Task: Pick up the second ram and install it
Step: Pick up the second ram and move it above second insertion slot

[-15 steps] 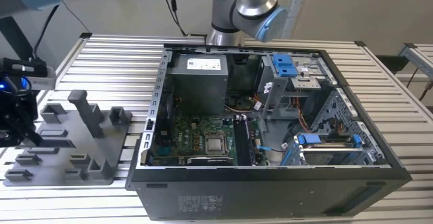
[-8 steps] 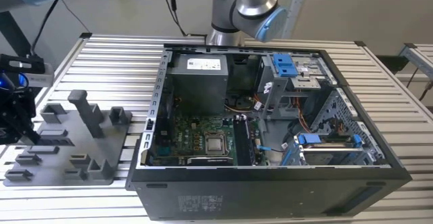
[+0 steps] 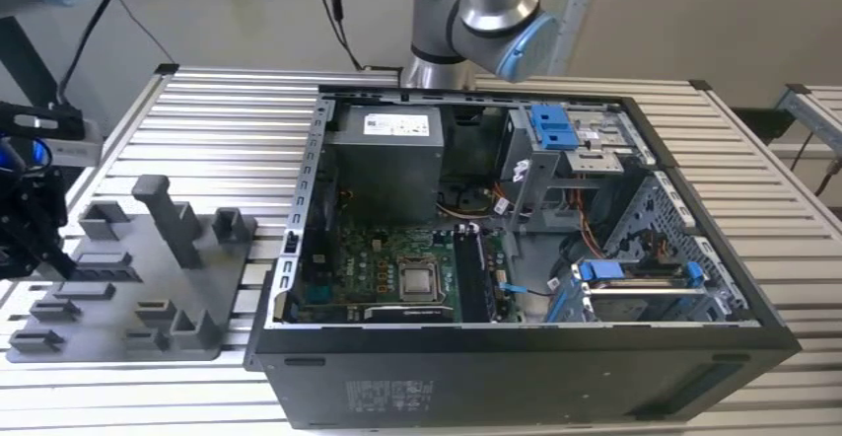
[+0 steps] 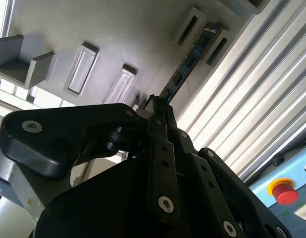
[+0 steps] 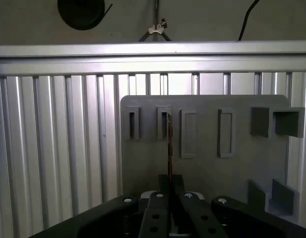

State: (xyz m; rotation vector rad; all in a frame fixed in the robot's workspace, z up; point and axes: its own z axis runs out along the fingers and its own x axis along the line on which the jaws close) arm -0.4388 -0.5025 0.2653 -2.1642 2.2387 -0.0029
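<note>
The second ram (image 4: 192, 54) is dark bluish-green, patterned with darker chips along its length (edge-on in the first wrist view, the second ram (image 5: 169, 144) shows as a thin brownish line). The end effector (image 4: 155, 106) is matte black, dotted with pale silver screw heads. The tray (image 3: 95, 329) is plain mid-grey. The desk (image 3: 224, 130) is silvery metal, ribbed in parallel stripes. The computer case (image 3: 526, 387) is black, its motherboard (image 3: 382, 258) green, its drive brackets (image 3: 559, 130) bright blue. The arm (image 3: 480, 2) is silver with light-blue joint caps. A button (image 4: 283, 192) is red on a yellow base.
</note>
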